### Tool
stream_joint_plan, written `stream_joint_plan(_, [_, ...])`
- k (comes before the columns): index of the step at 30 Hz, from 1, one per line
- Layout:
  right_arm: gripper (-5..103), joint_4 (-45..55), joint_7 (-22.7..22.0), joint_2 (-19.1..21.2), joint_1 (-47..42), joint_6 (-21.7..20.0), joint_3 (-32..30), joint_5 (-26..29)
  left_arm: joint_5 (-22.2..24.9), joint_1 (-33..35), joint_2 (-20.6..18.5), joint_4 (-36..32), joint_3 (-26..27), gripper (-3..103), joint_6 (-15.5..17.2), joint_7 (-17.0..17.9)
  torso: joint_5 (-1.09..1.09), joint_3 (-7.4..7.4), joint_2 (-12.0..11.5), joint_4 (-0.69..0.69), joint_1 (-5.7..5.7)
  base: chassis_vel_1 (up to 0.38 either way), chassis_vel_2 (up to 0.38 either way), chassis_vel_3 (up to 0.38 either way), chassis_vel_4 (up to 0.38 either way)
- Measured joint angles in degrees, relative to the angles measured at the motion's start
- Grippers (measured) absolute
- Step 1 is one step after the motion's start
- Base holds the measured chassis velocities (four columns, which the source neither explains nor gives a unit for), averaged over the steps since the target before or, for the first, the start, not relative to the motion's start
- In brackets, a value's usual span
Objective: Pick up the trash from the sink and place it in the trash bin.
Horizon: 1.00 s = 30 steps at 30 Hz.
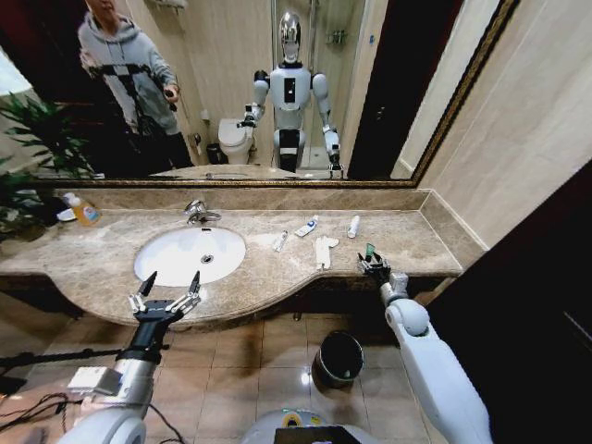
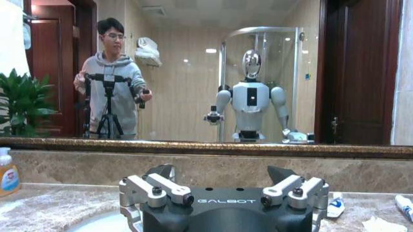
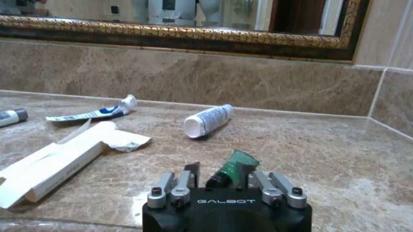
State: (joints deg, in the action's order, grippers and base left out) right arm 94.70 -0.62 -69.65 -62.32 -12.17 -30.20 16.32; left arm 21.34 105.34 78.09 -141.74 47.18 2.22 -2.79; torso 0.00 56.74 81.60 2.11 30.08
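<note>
A bathroom, prob. in a hotel or home. Brown marble counter (image 1: 388, 236) w/ white oval sink (image 1: 190, 254) and chrome faucet (image 1: 197, 213), big gold-framed mirror (image 1: 277, 92) above. The mirror reflects a white toilet (image 1: 235, 141) and what looks like a curved glass shower enclosure (image 2: 261, 82), though that's hard to confirm. Soap pump bottle (image 1: 81, 210) on the counter, tiled floor (image 1: 240, 379) w/ small black trash bin (image 1: 338, 359).

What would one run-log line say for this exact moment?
right end effector: closing on dark green tube, at counter's front edge | left end effector: open, before sink | trash bin: on floor
</note>
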Motion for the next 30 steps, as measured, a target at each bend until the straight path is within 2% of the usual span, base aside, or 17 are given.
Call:
stream_joint_plan(1, [35,0.0,0.0,0.0,-0.1,0.0,-0.1,0.0,0.0,0.0,0.0,0.0,0.0,100,0.0,0.0,0.0,0.0,0.0,0.0,0.0,0.0,0.0,0.0,0.0])
stream_joint_plan(3, [35,0.0,0.1,0.1,-0.2,0.0,-0.3,0.0,0.0,0.0,0.0,0.0,0.0,100,0.0,0.0,0.0,0.0,0.0,0.0,0.0,0.0,0.0,0.0,0.0])
stream_joint_plan(4, [24,0.0,0.2,0.1,-0.5,0.0,-0.5,0.1,0.0,0.0,0.0,0.0,0.0,100,0.0,0.0,0.0,0.0,0.0,0.0,0.0,0.0,0.0,0.0,0.0])
stream_joint_plan(6, [24,0.1,0.2,0.1,-0.6,0.0,-0.6,0.1,0.0,0.0,0.0,0.0,0.0,100,0.0,0.0,0.0,0.0,0.0,0.0,0.0,0.0,0.0,0.0,0.0])
stream_joint_plan(9, [8,0.6,0.3,0.2,-1.0,0.0,-0.7,0.1,0.0,0.0,0.0,0.0,0.0,100,0.0,0.0,-0.01,0.0,0.0,0.0,0.0,0.0,0.0,0.0,0.0])
stream_joint_plan(10, [8,0.6,0.3,0.2,-1.0,0.0,-0.7,0.1,0.0,0.0,0.0,0.0,0.0,100,0.0,0.0,-0.01,0.0,0.0,0.0,0.0,0.0,0.0,0.0,0.0])
stream_joint_plan(12, [1,1.0,0.3,0.1,-1.2,0.0,-0.7,0.1,0.0,0.0,0.0,0.0,0.0,100,0.0,0.0,0.0,0.0,0.0,0.0,0.0,0.0,0.0,0.0,0.0])
stream_joint_plan(18, [0,2.0,0.1,0.1,-1.4,0.0,-0.7,0.2,0.0,0.0,0.0,0.0,0.0,100,0.0,0.0,0.0,0.0,0.0,0.0,0.0,0.0,0.0,0.0,0.0])
stream_joint_plan(21, [17,2.2,0.0,0.2,-1.4,0.0,-0.7,0.2,0.0,0.0,0.0,0.0,0.0,100,0.0,0.0,0.01,0.0,0.0,0.0,0.0,0.0,0.0,0.0,0.0])
stream_joint_plan(22, [17,2.2,0.0,0.2,-1.4,0.0,-0.7,0.2,0.0,0.0,0.0,0.0,0.0,100,0.0,0.0,0.01,0.0,0.0,0.0,0.0,0.0,0.0,0.0,0.0])
stream_joint_plan(23, [22,2.2,-0.1,0.2,-1.4,0.0,-0.6,0.2,0.0,0.0,0.0,0.0,0.0,100,0.0,0.0,0.0,0.0,0.0,0.0,0.0,0.0,0.0,0.0,0.0])
stream_joint_plan(24, [22,2.3,-0.1,0.2,-1.4,-0.1,-0.6,0.2,0.0,0.0,0.0,0.0,0.0,100,0.0,0.0,0.0,0.0,0.0,0.0,0.0,0.0,0.0,0.0,0.0])
stream_joint_plan(26, [33,2.1,0.1,0.4,-1.3,-0.3,-0.6,0.2,0.0,0.0,0.0,0.0,0.0,100,0.0,0.0,0.0,0.0,0.0,0.0,0.0,0.0,0.0,0.0,0.0])
stream_joint_plan(27, [33,2.1,0.1,0.4,-1.3,-0.3,-0.6,0.2,0.0,0.0,0.0,0.0,0.0,100,0.0,0.0,0.0,0.0,0.0,0.0,0.0,0.0,0.0,0.0,0.0])
stream_joint_plan(30, [50,1.5,0.6,0.8,-0.9,-0.5,-0.5,0.4,0.0,0.0,0.0,0.0,0.0,100,0.0,0.0,0.0,0.0,0.0,0.0,0.0,0.0,0.0,0.0,0.0])
